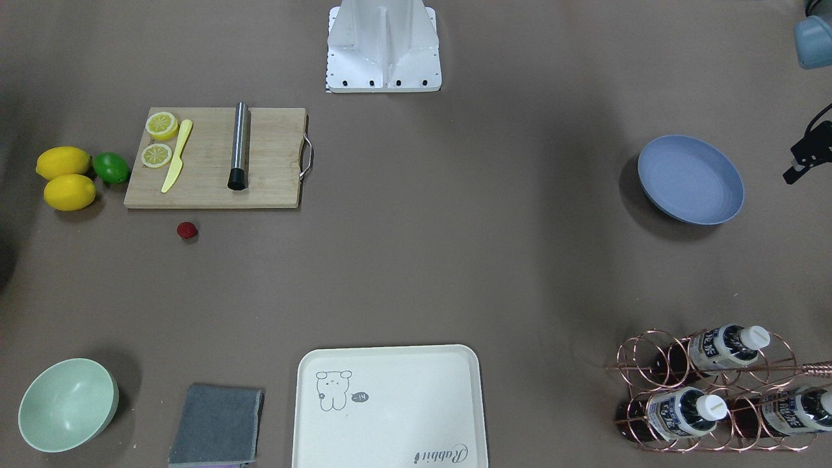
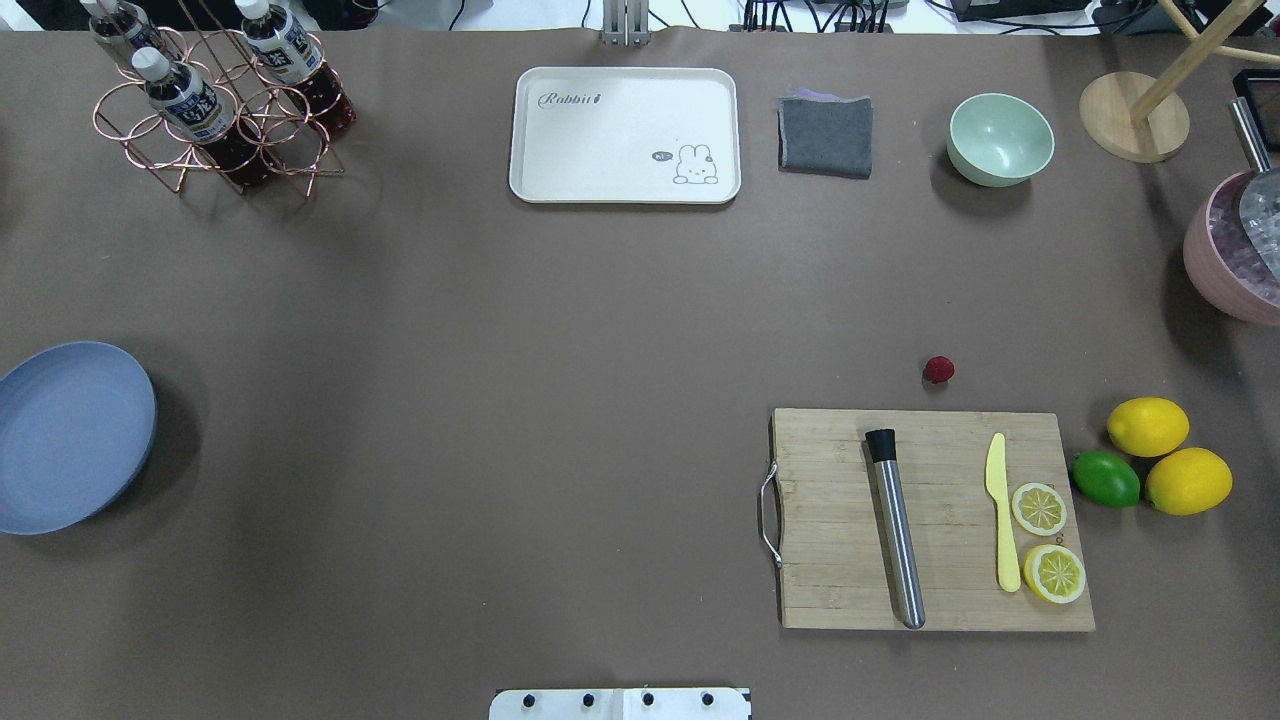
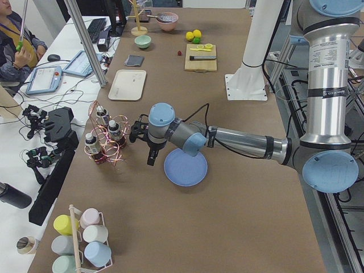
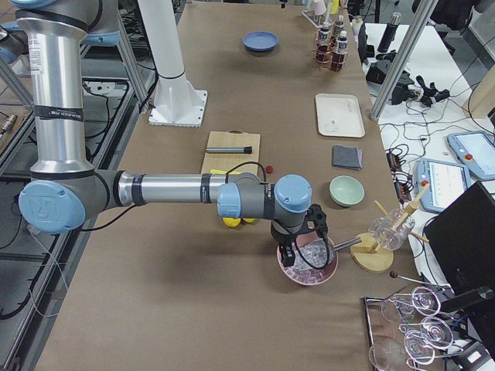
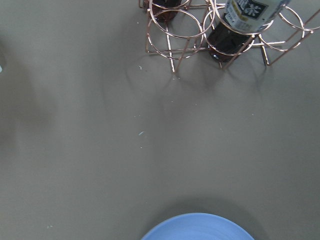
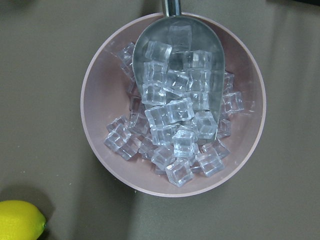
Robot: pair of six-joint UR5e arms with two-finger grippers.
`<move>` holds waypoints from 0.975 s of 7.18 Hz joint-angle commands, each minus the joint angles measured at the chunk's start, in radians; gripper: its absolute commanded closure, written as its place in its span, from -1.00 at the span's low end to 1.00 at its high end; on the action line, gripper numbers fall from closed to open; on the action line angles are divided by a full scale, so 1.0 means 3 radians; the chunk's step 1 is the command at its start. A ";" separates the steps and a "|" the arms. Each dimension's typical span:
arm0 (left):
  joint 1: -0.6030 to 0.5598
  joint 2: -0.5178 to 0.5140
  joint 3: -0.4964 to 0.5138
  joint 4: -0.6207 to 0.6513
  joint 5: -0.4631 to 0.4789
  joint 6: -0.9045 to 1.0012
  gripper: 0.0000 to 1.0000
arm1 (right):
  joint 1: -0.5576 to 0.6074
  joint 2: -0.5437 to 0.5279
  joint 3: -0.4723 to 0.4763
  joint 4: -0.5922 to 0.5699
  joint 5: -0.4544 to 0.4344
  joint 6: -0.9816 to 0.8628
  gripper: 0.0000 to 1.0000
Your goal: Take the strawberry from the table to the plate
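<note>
The strawberry, small and dark red, lies on the bare table just beyond the cutting board's far edge. The blue plate sits empty at the table's far left end; its rim shows in the left wrist view. My left gripper hangs beside the plate, toward the bottle rack; it is open. My right gripper hovers over a pink bowl of ice, also open. Neither wrist view shows fingers.
A wooden cutting board carries a steel muddler, a yellow knife and lemon halves. Two lemons and a lime lie beside it. At the far edge stand a cream tray, grey cloth, mint bowl and bottle rack. The pink ice bowl holds a scoop.
</note>
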 commanded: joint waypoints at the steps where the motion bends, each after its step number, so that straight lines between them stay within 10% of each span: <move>1: 0.0018 0.0006 -0.0017 0.0000 0.0005 -0.0024 -0.95 | -0.0008 0.0002 0.0010 0.0003 0.0000 0.0000 -1.00; 7: 0.0110 0.0016 -0.0012 -0.0015 -0.0016 0.0006 -0.93 | -0.0008 -0.0008 0.0010 -0.0002 0.0010 0.0000 -1.00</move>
